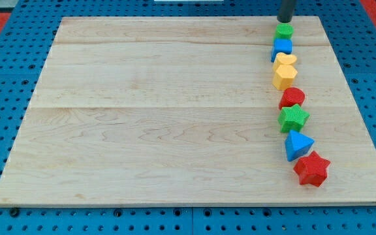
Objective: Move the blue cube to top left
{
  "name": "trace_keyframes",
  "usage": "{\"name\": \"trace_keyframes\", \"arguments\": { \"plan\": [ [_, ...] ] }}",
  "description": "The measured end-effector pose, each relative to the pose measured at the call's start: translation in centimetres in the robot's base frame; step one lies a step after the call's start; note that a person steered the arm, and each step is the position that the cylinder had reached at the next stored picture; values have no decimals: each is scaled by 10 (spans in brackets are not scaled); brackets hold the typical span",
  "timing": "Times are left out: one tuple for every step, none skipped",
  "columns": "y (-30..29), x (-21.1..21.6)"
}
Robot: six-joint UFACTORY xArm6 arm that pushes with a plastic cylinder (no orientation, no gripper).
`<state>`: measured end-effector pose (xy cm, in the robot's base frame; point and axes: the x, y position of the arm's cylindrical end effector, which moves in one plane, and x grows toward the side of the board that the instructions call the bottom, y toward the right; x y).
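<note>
Hanging at the view's top right, my tip (285, 20) sits at the far edge of the wooden board (155, 117), just above a small green cylinder; whether the two touch is not clear. It is a bare rod with nothing to open or close, and it has hold of nothing. Right below the green block lies the blue cube (281, 47), close to the top right of the board and touching its neighbours in a chain that runs down the view's right side. Under the blue cube comes a yellow heart-like block (286, 59), then a yellow hexagonal block (284, 76), a red rounded block (292, 96), a green star (294, 118), a blue triangular block (297, 144) and, lowest, a red star (312, 169) near the board's bottom right. The board rests on a blue perforated table (5, 78).
</note>
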<state>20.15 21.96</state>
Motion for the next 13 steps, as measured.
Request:
{"name": "trace_keyframes", "arguments": {
  "plan": [
    [-3, 40],
    [16, 68],
    [11, 92],
    [-57, 100],
    [-106, 98],
    [-121, 98],
    [-121, 98],
    [-109, 100],
    [-149, 120],
    [-186, 136],
    [-105, 134],
    [-104, 134],
    [-76, 152]
  ]
}}
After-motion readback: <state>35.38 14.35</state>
